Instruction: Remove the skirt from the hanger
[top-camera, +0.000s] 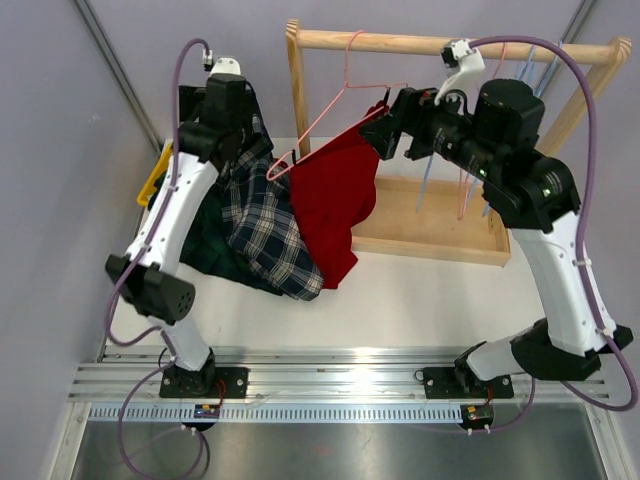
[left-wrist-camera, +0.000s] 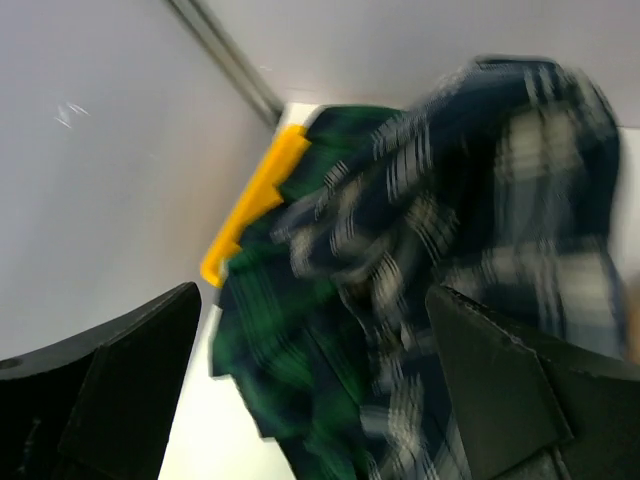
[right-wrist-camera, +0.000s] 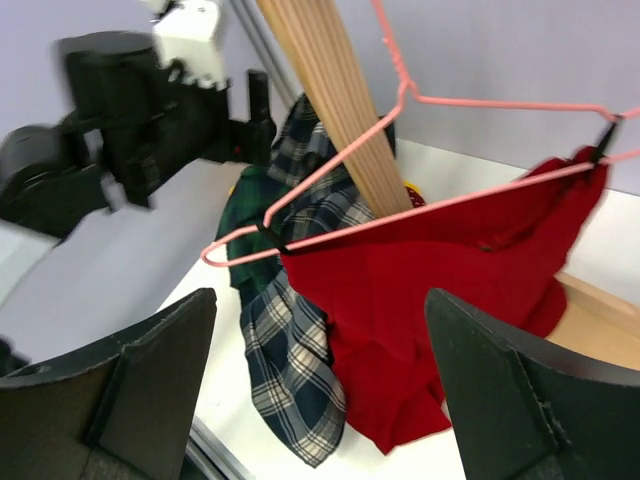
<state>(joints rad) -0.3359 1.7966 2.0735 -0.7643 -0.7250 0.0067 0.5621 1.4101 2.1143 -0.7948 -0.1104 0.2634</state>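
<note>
Red skirt (top-camera: 335, 200): it is hanging from the pink hanger (top-camera: 345, 95), clipped at both ends, with its hem drooping toward the table (top-camera: 400, 300).
Hanger: it is hooking over the top rail of the wooden rack (top-camera: 420, 42) and tilting down toward the left arm.
Right gripper (right-wrist-camera: 320, 340): its fingers are standing spread, holding nothing, and facing the skirt close to the nearer clip (right-wrist-camera: 602, 138).
Left gripper (left-wrist-camera: 315, 350): it is hovering with fingers spread wide and empty above the pile of plaid skirts (top-camera: 260, 225). A yellow piece (left-wrist-camera: 250, 205) is poking out beside the pile.
Step in hand: the right arm seems to be lining up on the skirt's waistband, with no grip taken yet.
Next move: it is likely calling for closing on the cloth just under the nearer clip and pulling downward to free it. The far clip (right-wrist-camera: 268, 235) then needs the same.
</note>
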